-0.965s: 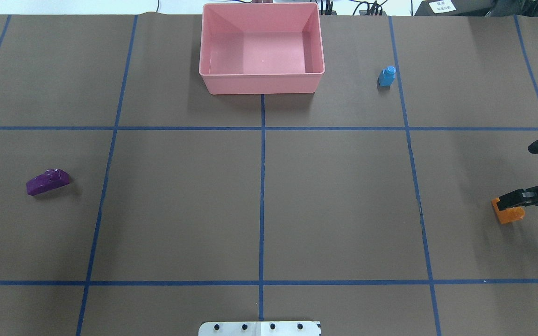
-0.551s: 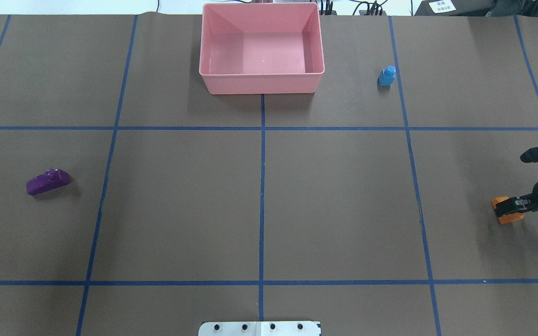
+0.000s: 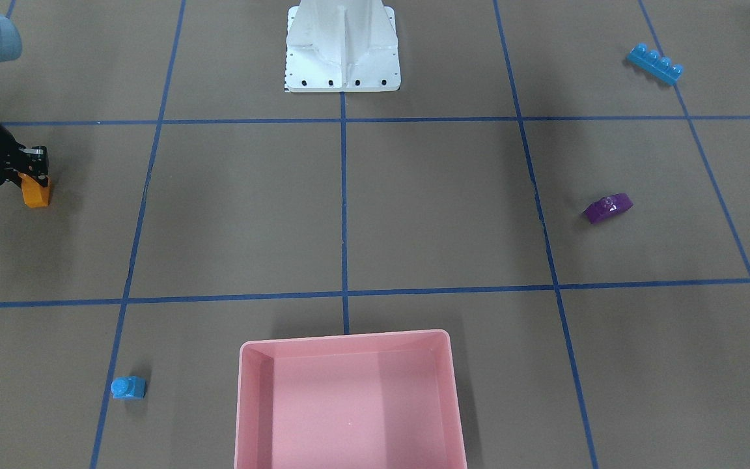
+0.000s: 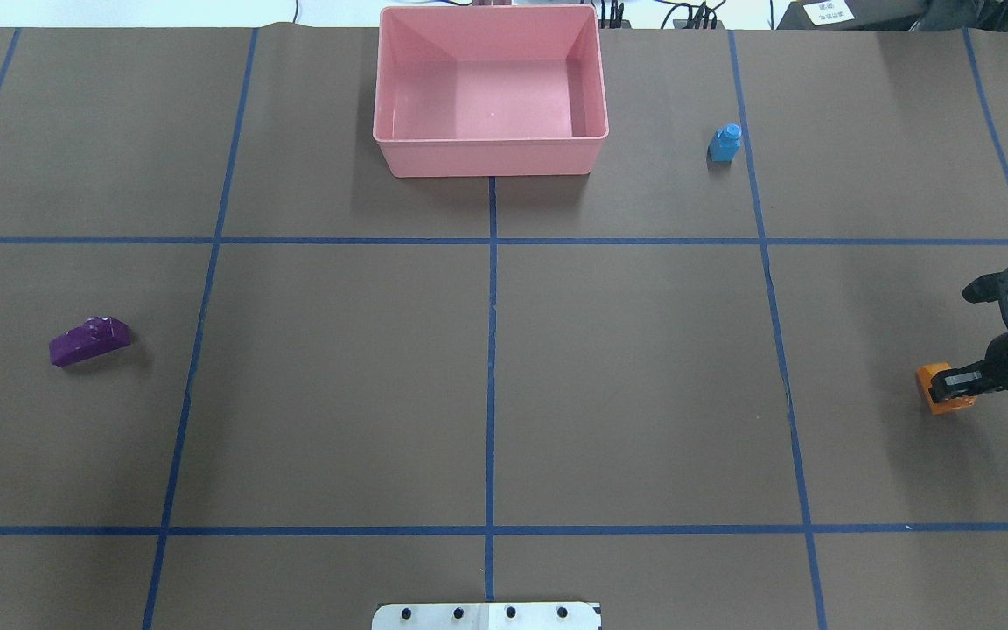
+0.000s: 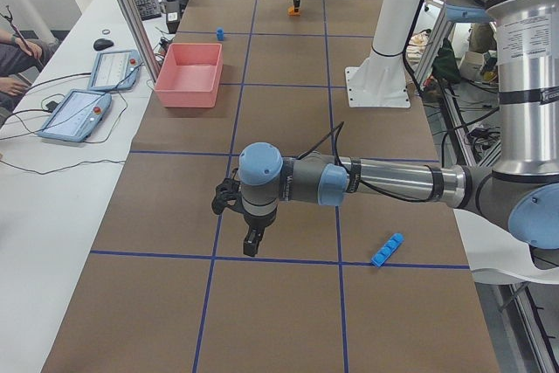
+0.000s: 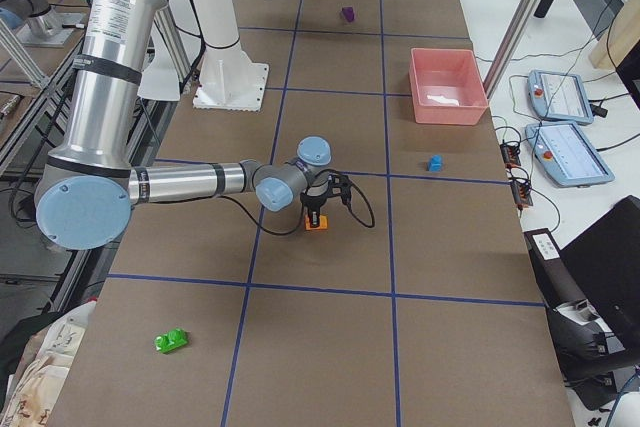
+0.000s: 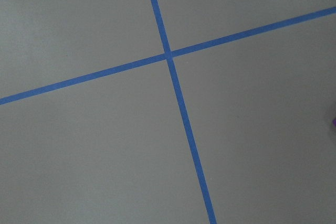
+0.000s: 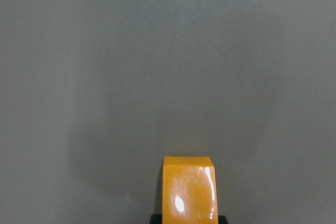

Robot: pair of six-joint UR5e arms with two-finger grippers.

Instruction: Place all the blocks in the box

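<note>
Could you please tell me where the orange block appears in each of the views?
Front-facing: orange block, far left, upper half.
Overhead: orange block, far right, below middle.
Exterior left: orange block, top centre.
Exterior right: orange block, centre.
Right wrist: orange block, bottom centre.
Left wrist: not in it.
Shared landmark: pink box, in all four exterior views.

I count five blocks: one orange block point(image 4: 937, 391), one small blue point(image 4: 724, 143), one purple point(image 4: 89, 340), one long blue point(image 3: 654, 63), one green point(image 6: 172, 341). One pink box point(image 4: 486, 158). Two arms: left arm point(image 5: 376, 183), right arm point(image 6: 190, 182). Two pendants point(image 5: 73, 115).
</note>
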